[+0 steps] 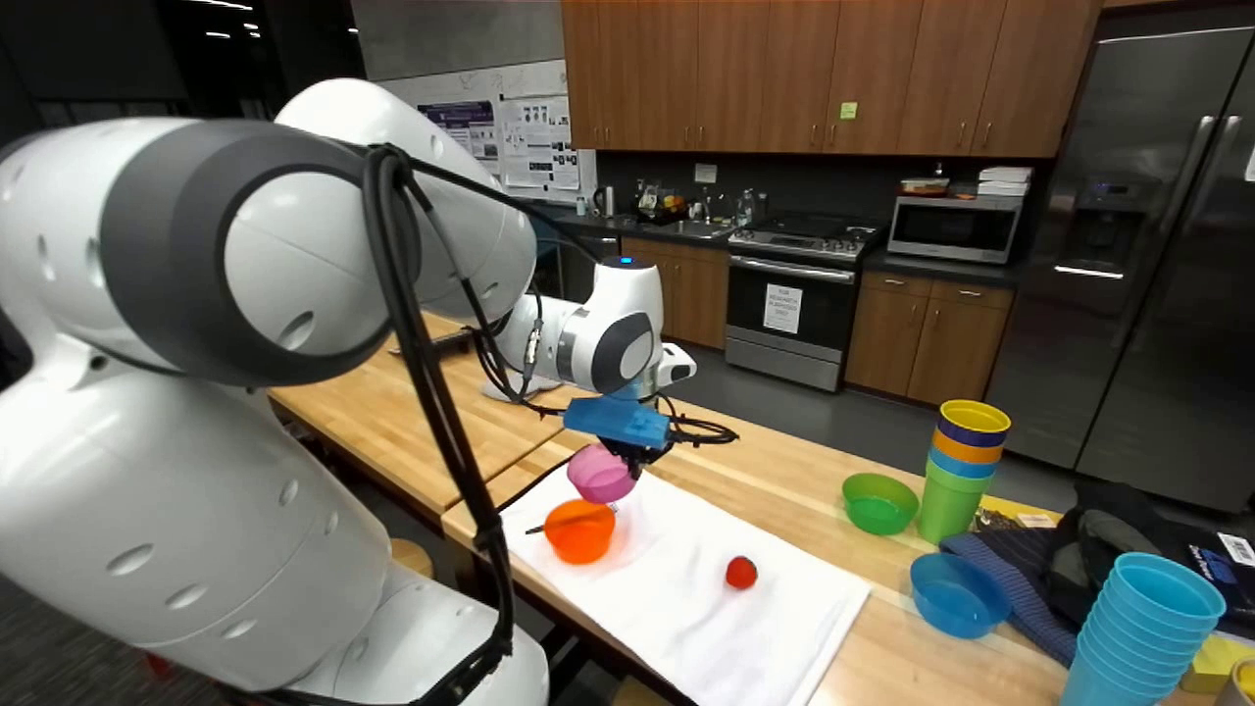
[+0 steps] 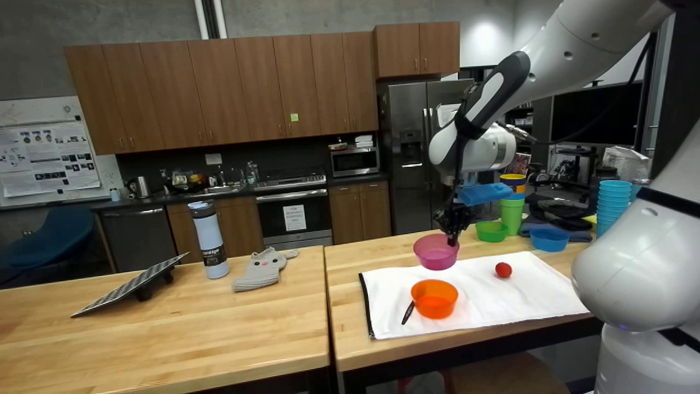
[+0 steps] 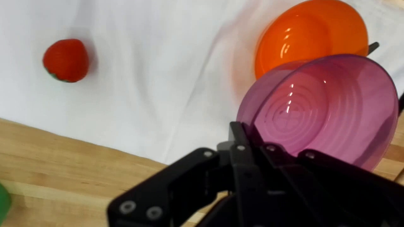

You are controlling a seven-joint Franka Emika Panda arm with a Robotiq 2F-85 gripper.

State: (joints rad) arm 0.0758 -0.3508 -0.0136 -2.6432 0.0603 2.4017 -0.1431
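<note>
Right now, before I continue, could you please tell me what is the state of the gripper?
Gripper: closed, holding the pink bowl by its rim.

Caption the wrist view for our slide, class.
Gripper holding pink bowl by rim; strawberry and orange bowl on white cloth.

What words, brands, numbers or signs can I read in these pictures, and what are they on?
"contigo": on the black band of the light-blue cylindrical bottle
"FOR RESEARCH PURPOSES ONLY": on the white paper sign on the steel-and-black oven
Too small or blurred to read: printed paper wall posters, the white rectangular label on the dark flat packet, any writing on the yellow-green square sticky note.
</note>
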